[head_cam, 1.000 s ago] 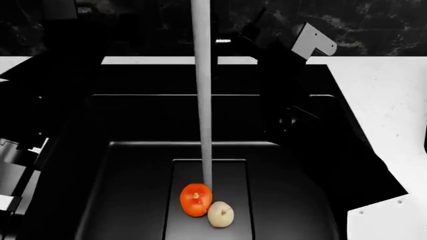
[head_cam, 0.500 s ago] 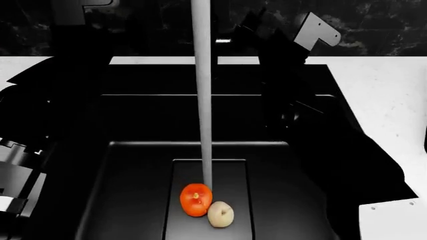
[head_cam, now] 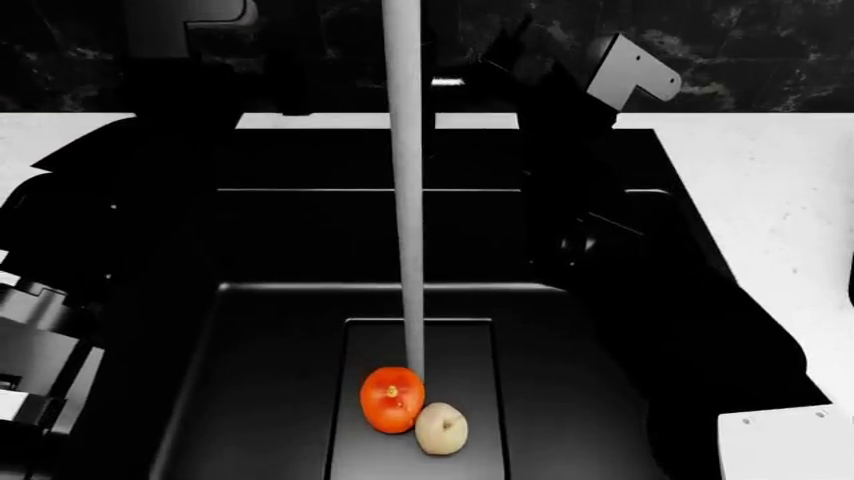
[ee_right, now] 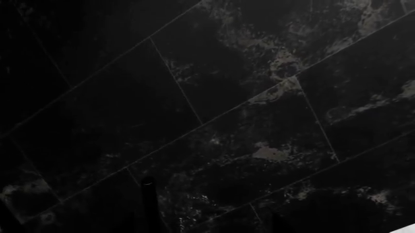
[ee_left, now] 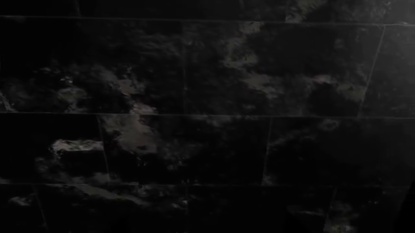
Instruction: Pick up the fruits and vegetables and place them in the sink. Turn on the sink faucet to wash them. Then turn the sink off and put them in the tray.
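Head view: high contrast. White counter [head_cam: 787, 220] near blown out; sink [head_cam: 267, 330] and both arms read as almost solid black, edges merging. Water stream [head_cam: 404, 180] renders flat pale grey, sharp-edged. Tomato [head_cam: 391, 399] and apple [head_cam: 441, 428] evenly lit, small highlights on top, so light possibly from above. Faint rim reflections along basin ledges. No blur or edge distortion.

Left wrist view: very dim; marbled tile wall [ee_left: 207, 116] barely resolved, slightly brighter at one corner. Mild softness.

Right wrist view: equally dim; tile wall [ee_right: 259, 97] with thin grout lines visible. Dark fingertips, possibly the claw's, barely separable from the wall beyond them.
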Available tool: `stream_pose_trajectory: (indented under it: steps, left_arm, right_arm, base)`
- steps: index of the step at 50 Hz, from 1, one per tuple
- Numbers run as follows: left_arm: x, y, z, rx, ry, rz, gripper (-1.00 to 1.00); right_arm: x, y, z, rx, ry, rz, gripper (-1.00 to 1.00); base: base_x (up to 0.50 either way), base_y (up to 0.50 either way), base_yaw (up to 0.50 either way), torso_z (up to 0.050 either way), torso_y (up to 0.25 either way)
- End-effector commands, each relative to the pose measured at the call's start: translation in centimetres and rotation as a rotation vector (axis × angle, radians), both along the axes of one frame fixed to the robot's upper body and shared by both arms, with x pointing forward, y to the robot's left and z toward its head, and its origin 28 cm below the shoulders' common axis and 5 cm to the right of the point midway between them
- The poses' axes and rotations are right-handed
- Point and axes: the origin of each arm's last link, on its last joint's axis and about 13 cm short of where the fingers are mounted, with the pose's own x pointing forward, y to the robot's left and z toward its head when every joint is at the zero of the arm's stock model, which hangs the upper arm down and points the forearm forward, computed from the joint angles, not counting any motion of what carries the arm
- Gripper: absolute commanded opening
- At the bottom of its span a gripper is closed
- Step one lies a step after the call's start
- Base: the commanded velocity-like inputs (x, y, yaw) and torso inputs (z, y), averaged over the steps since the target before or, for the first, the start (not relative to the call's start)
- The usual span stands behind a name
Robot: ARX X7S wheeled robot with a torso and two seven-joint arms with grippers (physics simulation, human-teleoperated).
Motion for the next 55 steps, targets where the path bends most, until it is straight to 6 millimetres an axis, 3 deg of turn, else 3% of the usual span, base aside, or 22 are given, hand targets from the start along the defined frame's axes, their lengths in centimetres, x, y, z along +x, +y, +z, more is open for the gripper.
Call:
stream_pose_trajectory:
  steps: [1,20,55]
  left_arm:
    - [0.1,-0.2,-0.2,0.012,0.008,-0.013,1.00]
    - [0.0,-0.5,-0.6,0.013,0.019,-0.033,1.00]
    - [-0.2,-0.6,-0.6,0.006,0.021,-0.037,1.00]
  right_arm:
    - [-0.1,0.0,-0.4,-0.012,-0.001,-0.015,1.00]
    - [-0.3,0.6,-0.8,-0.254,-0.027,-0.024,1.00]
    - [-0.4,1.2,-1.0,-0.318,-0.033,0.021,1.00]
  base:
    - [0.00,0.00,0.00,0.000,0.000]
    - [0.00,0.00,0.00,0.000,0.000]
    - [0.00,0.00,0.00,0.000,0.000]
